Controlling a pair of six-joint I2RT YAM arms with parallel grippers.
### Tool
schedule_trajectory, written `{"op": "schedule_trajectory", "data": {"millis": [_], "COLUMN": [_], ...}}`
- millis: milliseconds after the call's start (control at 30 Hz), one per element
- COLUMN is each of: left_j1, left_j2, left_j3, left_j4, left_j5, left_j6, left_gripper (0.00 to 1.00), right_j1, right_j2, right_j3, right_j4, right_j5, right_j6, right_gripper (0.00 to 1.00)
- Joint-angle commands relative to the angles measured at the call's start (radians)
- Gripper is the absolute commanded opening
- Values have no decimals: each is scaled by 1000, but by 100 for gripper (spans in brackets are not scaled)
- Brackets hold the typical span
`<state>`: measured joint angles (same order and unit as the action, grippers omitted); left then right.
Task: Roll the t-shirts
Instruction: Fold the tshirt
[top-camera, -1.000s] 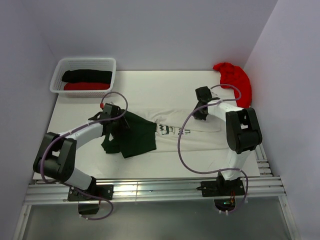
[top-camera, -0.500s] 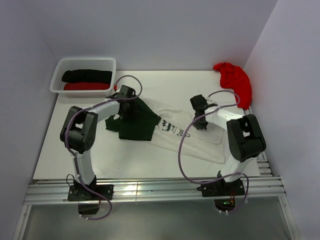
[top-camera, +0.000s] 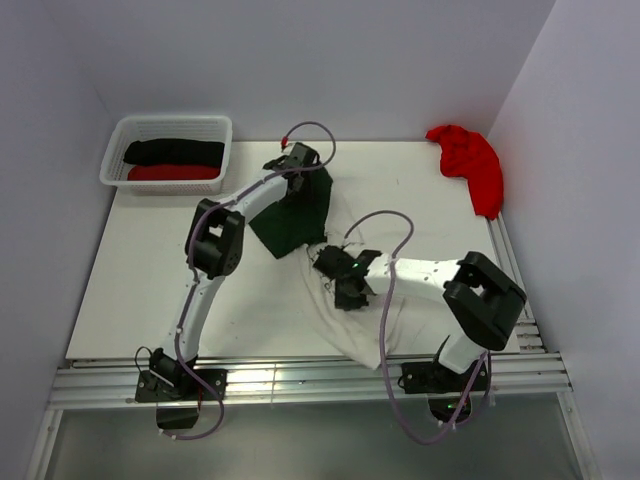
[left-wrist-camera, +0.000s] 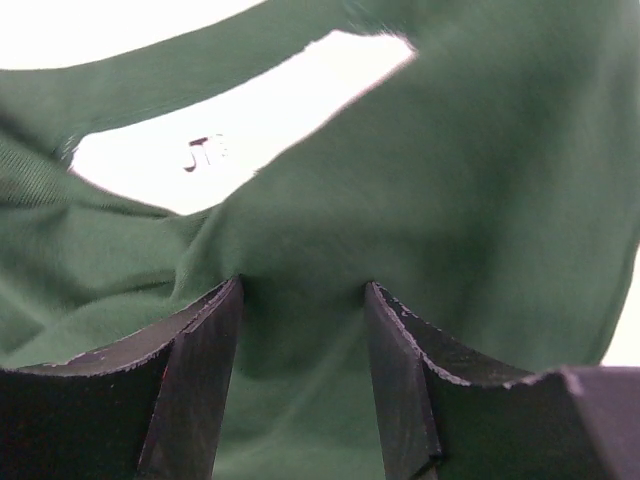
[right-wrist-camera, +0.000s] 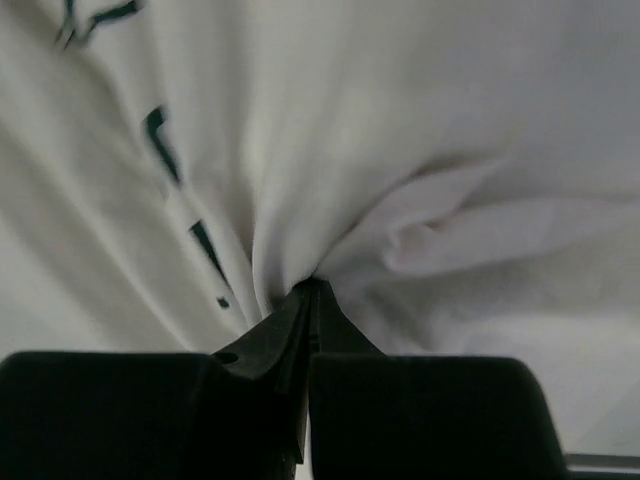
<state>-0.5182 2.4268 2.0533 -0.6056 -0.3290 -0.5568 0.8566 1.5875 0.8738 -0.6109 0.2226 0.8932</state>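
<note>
Right gripper (right-wrist-camera: 310, 292) is pinched tight on a thin fold of the tee (top-camera: 292, 225), and left gripper (left-wrist-camera: 302, 292) is resting part open on its green sleeve, with the tee strung diagonally across the middle of the table (top-camera: 140, 270). That thin pinch could slip if the arms pull apart, dumping the tee crumpled instead of flat. Only the wrist views show the grips themselves; only the overhead shows the twisted spread.

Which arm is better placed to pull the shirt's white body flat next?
Likely right. The right fingers are shut on the shirt's white cloth mid-table; the left fingers only rest open on its green sleeve at the far side.
</note>
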Motion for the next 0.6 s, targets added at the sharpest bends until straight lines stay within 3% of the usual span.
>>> {"op": "schedule_trajectory", "data": {"millis": [0,133,200,267,333,467,567], "left_j1": [-61,-98,-92,-82,-57,-10,3], "left_j2": [104,137,103,5,-117,-285,-399], "left_j3": [122,252,240,170,86,25,-40], "left_j4": [-66,-65,-45,5,42,49,15], "left_j5": [100,102,94,79,99,128,128], "left_j6": [35,51,75,92,95,90,86], "left_gripper": [57,59,60,62,65,69,71], "right_j1": [168,239,231,222,167,-11,-151], "right_j2": [63,57,-13,-126,-205,-355,-357], "right_j3": [48,185,201,188,150,85,76], "right_j4": [-61,-46,-64,-59,-41,29,72], "right_j5": [-195,-218,-174,-134,-123,-163,-180], "right_j6": [99,63,46,18,-17,-85,-157], "right_gripper": [0,0,3,30,47,49,49]}}
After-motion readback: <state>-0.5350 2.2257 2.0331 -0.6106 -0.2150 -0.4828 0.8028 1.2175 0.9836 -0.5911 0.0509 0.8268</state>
